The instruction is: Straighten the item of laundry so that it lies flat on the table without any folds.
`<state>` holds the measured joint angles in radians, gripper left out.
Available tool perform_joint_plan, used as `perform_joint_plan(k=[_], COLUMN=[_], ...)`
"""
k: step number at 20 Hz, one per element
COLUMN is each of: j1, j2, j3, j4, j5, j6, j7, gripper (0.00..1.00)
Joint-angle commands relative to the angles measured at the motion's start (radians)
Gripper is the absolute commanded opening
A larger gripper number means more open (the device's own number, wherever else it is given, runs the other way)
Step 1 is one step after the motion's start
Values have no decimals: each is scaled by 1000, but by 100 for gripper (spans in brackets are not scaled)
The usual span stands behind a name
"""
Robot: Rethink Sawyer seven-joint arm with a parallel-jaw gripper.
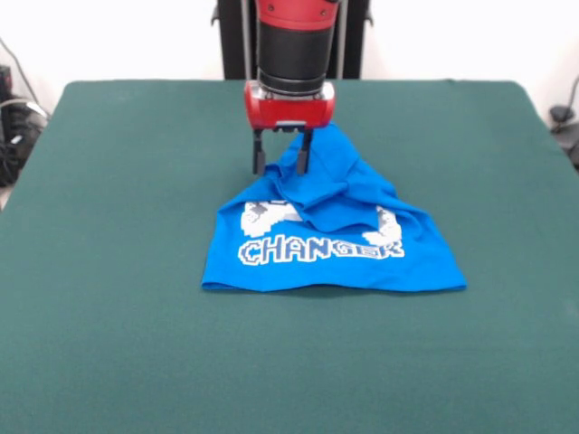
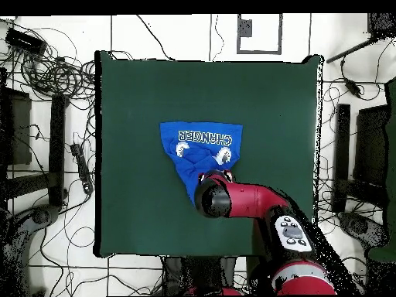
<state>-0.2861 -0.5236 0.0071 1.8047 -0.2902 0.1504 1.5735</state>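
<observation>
The item of laundry [image 1: 335, 262], a bright blue T-shirt with white "CHANGER" lettering, lies mid-table. Its near half is spread flat. Its far half is bunched into folds that rise in a peak toward the arm. My gripper [image 1: 281, 163] hangs at that far edge, its two dark fingers apart and open. In the front view, the left finger is just off the cloth and the right finger [image 1: 304, 155] touches the raised fold. From overhead, the shirt [image 2: 201, 143] narrows to a point under the red arm [image 2: 232, 199], which hides the gripper. The green table [image 1: 109, 271] is much wider than the shirt.
Green cloth surrounds the shirt on all sides [image 2: 131, 100]. Cables and dark equipment [image 2: 54, 77] lie on the floor beyond the table's edges.
</observation>
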Motion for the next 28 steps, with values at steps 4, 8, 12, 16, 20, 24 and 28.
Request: perform_joint_plan(k=[4,8,12,16,20,24,28], j1=[23,11,16,25,47,73,93], j2=[49,64,63,60,16,-27,-54], j3=[57,68,64,60,53,47,38], j4=[47,47,48,45,69,95,107], j5=[31,25,28,34,44,61,75], j6=[49,21,23,38,51,79,97], j7=[156,157,162,164,179,194,202], gripper=[0,0,0,0,0,0,0])
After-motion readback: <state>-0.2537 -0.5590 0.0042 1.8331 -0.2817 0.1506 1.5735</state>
